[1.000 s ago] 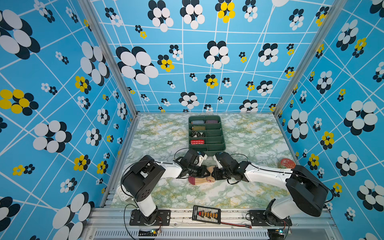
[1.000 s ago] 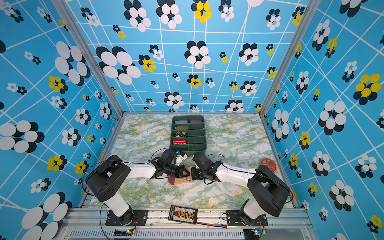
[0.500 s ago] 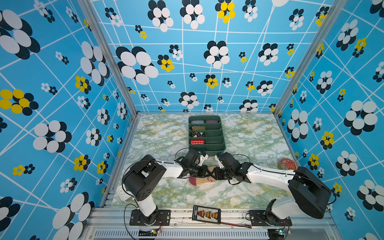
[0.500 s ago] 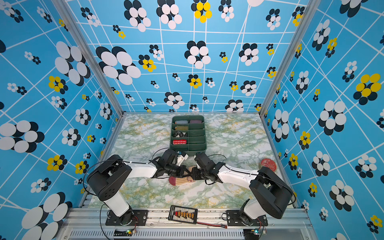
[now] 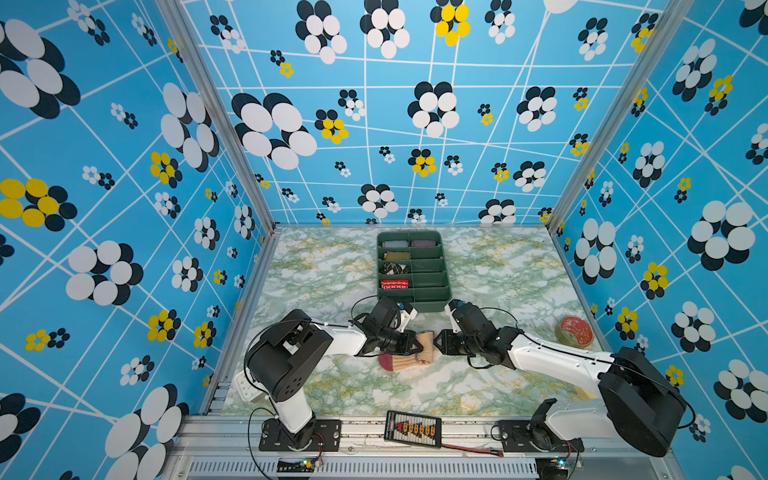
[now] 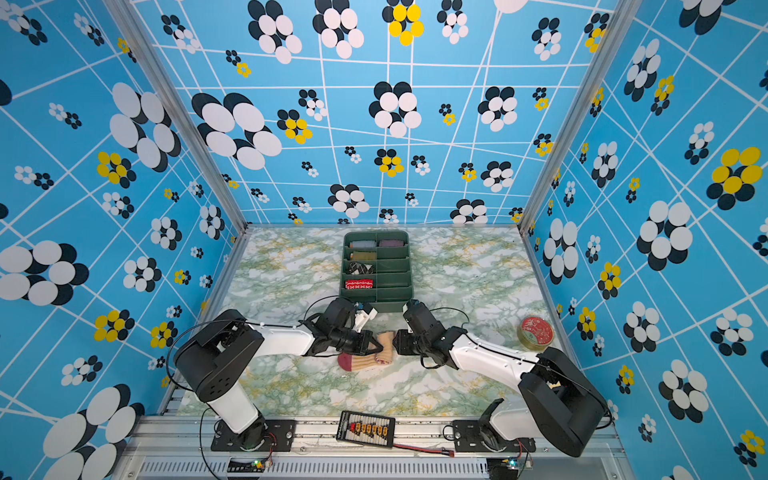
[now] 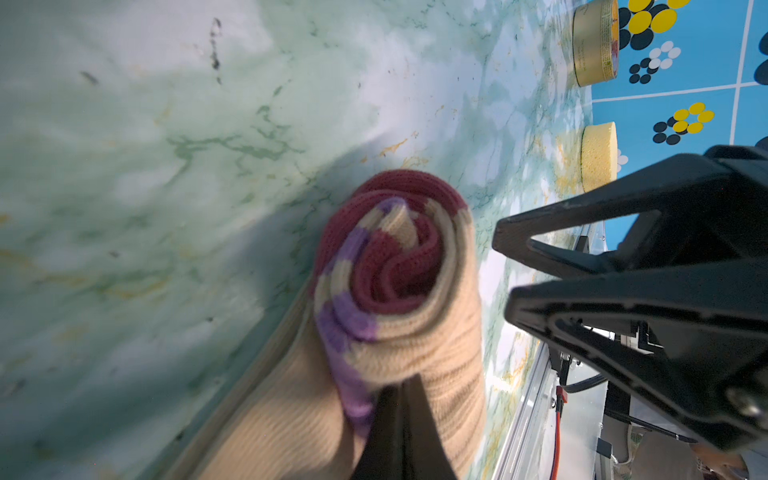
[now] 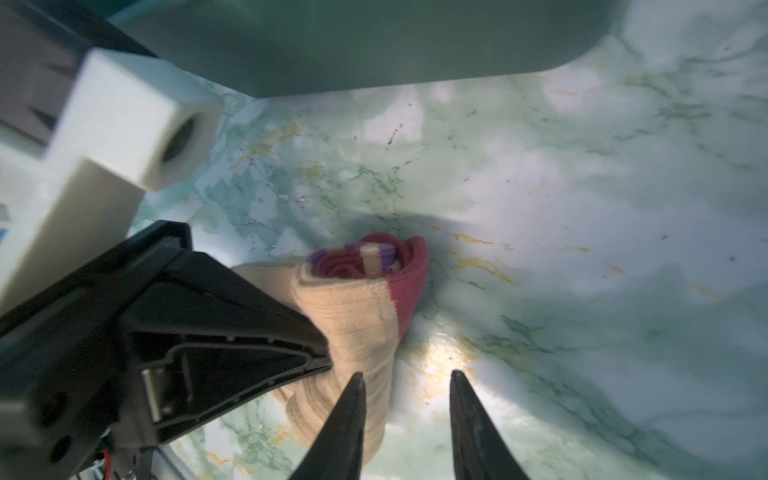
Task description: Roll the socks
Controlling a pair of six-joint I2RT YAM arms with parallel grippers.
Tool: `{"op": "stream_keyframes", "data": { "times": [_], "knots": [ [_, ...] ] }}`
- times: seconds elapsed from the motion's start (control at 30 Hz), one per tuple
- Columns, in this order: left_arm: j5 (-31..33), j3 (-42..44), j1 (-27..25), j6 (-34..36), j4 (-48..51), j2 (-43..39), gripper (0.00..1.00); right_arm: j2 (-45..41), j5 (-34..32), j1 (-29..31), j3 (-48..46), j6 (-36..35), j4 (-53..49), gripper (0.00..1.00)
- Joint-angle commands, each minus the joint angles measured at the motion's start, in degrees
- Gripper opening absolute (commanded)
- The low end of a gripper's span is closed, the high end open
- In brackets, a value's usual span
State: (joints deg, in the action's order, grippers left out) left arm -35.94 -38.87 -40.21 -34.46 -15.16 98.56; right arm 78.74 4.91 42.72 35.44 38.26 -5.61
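Observation:
The socks (image 5: 401, 362) lie mid-table, pale cream ribbed with a dark red toe. Their cuff end is wound into a roll (image 5: 424, 349) (image 7: 419, 299) (image 8: 357, 307) showing dark red and purple stripes. My left gripper (image 5: 415, 343) (image 6: 376, 343) (image 7: 392, 399) is shut, its tips pressed against the side of the roll. My right gripper (image 5: 436, 343) (image 6: 395, 343) (image 8: 407, 380) stands open on the opposite side. One of its fingers (image 8: 353, 399) crosses in front of the roll, and bare table shows between the fingers.
A green divided tray (image 5: 432, 305) (image 6: 390, 305) with several sock rolls stands just behind both grippers. A round red-lidded tin (image 5: 573, 331) (image 6: 535, 332) sits at the right wall. A yellow sponge (image 7: 598, 156) lies near it. A black board (image 5: 412, 429) lies on the front rail.
The right gripper has edged slightly away from the roll. The left gripper and the socks have held their place.

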Motion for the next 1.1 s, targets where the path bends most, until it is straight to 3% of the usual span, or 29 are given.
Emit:
{"op": "stream_keyframes", "data": {
  "times": [0.0, 1.07],
  "knots": [
    [6.39, 1.97, -0.84, 1.36, 11.06, 2.18, 0.0, 2.09, -2.88, -0.09, 1.45, -0.82, -3.18, 0.34],
    [7.08, 1.67, -0.66, 1.41, 12.92, -1.44, 0.0, 8.37, 15.02, 1.68, -1.43, 1.51, 18.87, 0.35]
  ]
}}
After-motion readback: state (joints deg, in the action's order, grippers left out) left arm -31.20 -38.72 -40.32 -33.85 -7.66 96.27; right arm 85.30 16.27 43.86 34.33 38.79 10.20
